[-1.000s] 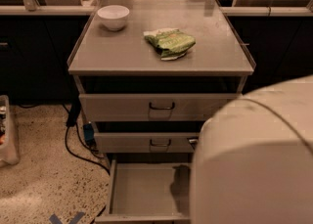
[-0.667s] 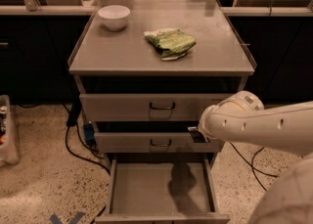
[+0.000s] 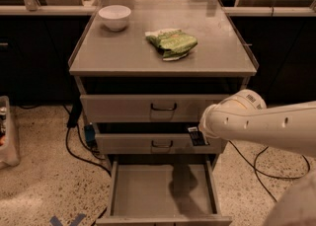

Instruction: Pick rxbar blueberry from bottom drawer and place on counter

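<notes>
Hanging clamped in the jaws of the gripper (image 3: 200, 130), the rxbar blueberry (image 3: 197, 137) sat before the middle drawer (image 3: 128, 144), above the open bottom drawer (image 3: 143, 190).

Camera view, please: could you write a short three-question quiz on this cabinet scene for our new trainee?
1. True or false: the bottom drawer is pulled open.
2. What lies on the counter to the right of the white bowl? A) a green bag B) a red can C) a sponge
3. Fill in: the gripper, at the tip of the white arm and by the rxbar blueberry, is in front of the ____ drawer.

Key: 1 true; 2 A; 3 middle, i.e. the middle drawer.
</notes>
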Controlling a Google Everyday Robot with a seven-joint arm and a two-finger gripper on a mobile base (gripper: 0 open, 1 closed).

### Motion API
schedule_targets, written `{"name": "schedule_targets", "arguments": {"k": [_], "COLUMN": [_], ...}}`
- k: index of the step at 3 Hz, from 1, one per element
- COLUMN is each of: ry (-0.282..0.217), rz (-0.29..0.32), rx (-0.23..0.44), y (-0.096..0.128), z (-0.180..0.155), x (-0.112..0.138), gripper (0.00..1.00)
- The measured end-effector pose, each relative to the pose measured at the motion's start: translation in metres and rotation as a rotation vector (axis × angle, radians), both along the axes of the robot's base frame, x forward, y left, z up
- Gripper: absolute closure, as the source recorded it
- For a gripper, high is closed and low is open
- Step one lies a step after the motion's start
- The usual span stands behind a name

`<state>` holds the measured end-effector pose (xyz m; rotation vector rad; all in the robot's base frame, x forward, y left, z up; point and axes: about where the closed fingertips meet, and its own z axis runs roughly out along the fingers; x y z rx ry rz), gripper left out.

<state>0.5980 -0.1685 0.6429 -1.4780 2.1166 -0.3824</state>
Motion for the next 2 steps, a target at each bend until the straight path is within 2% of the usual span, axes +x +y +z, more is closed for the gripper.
{"name": "schedule_targets", "arguments": {"k": [1, 2], "ry": [-0.078, -0.206], "rz": [0.049, 0.082], "rx": [-0.025, -0.015], "y": [0.006, 0.008], "z": [0.062, 0.172], "x": [0.019, 0.032], "gripper": [1.0, 1.0]}}
